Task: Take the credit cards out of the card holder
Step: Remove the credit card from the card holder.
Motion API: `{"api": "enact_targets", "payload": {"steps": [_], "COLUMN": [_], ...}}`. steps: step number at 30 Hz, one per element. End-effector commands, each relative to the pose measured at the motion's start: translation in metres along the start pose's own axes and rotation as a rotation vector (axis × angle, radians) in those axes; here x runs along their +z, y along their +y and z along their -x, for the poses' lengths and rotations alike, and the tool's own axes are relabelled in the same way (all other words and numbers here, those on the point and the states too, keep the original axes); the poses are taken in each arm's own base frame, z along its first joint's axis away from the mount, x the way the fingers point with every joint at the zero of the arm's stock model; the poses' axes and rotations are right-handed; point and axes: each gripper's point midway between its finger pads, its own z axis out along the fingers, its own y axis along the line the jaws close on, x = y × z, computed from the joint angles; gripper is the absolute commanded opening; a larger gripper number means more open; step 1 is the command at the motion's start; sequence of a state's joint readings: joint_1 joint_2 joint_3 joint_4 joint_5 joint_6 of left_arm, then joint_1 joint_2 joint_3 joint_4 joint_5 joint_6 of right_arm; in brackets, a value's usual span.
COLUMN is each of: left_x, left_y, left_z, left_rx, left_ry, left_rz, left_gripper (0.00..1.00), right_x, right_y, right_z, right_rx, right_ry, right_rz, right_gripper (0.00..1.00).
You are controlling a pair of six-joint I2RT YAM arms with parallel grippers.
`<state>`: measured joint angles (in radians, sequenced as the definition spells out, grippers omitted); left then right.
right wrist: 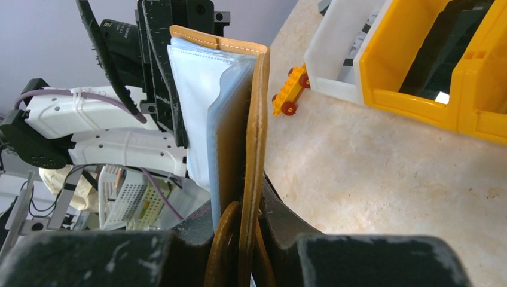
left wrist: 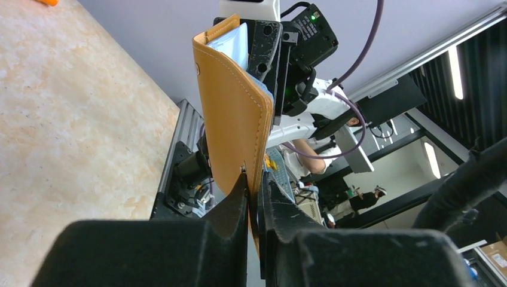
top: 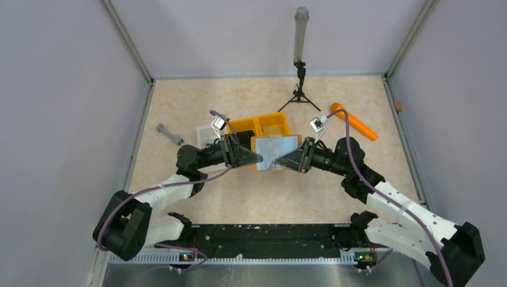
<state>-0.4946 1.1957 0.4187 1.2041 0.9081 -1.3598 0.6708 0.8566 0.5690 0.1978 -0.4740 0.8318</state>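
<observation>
The tan card holder [top: 276,153] hangs above the table between my two grippers, its open inner face turned upward. That face looks pale bluish grey from its plastic card sleeves. My left gripper [top: 259,158] is shut on the holder's left edge. In the left wrist view the holder [left wrist: 234,119] stands up from that gripper [left wrist: 254,186], with a pale plastic sleeve at its top. My right gripper [top: 281,161] is shut on the right edge. In the right wrist view the holder [right wrist: 256,119] and its pale plastic sleeves rise from that gripper [right wrist: 242,206].
Yellow bins [top: 246,125] sit just behind the holder and also show in the right wrist view [right wrist: 412,89]. A white bin [top: 206,133] is to their left. A grey bolt [top: 170,134], an orange stick [top: 354,122], a tripod post [top: 299,60] and a small toy car [right wrist: 289,89] lie around.
</observation>
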Motion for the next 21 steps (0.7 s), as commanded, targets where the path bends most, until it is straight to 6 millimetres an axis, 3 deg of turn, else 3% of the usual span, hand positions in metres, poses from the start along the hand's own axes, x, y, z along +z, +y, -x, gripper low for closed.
{"api": "enact_targets", "payload": {"steps": [1, 3, 9, 12, 13, 14, 15, 16, 17, 19, 21], "left_x": [0.005, 0.007, 0.012, 0.018, 0.021, 0.022, 0.021, 0.022, 0.026, 0.031, 0.028], "left_y": [-0.038, -0.041, -0.044, -0.018, -0.011, -0.009, -0.008, -0.021, -0.036, -0.043, -0.031], "left_z": [0.005, 0.007, 0.012, 0.025, 0.025, 0.028, 0.038, 0.047, 0.054, 0.056, 0.053], "left_rx": [0.100, 0.099, 0.097, 0.058, 0.065, 0.084, 0.047, 0.080, 0.103, 0.136, 0.182], "left_ry": [0.034, 0.043, 0.060, 0.032, 0.060, 0.081, 0.056, -0.015, -0.043, 0.032, 0.062], "left_rz": [-0.123, -0.131, -0.135, -0.024, 0.006, 0.024, 0.051, 0.010, -0.016, 0.043, 0.154], "left_gripper": [0.06, 0.00, 0.00, 0.00, 0.00, 0.00, 0.00, 0.00, 0.00, 0.00, 0.00], "right_x": [0.007, 0.009, 0.018, 0.020, 0.018, 0.014, 0.014, 0.014, 0.015, 0.016, 0.012], "right_y": [-0.011, -0.010, -0.010, -0.015, -0.018, -0.025, -0.024, -0.021, -0.017, -0.003, 0.000], "right_z": [0.004, 0.006, 0.011, 0.018, 0.020, 0.020, 0.033, 0.053, 0.058, 0.057, 0.051], "right_rx": [0.008, 0.008, -0.008, -0.006, -0.014, -0.031, -0.046, -0.074, -0.073, -0.078, -0.076], "right_ry": [-0.010, 0.001, 0.007, 0.011, 0.025, 0.044, 0.000, -0.069, -0.082, -0.062, -0.056], "right_rz": [-0.025, -0.018, -0.015, -0.079, -0.116, -0.185, -0.200, -0.199, -0.192, -0.133, -0.110], "right_gripper": [0.10, 0.10, 0.14, 0.23, 0.23, 0.16, 0.10, 0.09, 0.07, 0.06, 0.12]}}
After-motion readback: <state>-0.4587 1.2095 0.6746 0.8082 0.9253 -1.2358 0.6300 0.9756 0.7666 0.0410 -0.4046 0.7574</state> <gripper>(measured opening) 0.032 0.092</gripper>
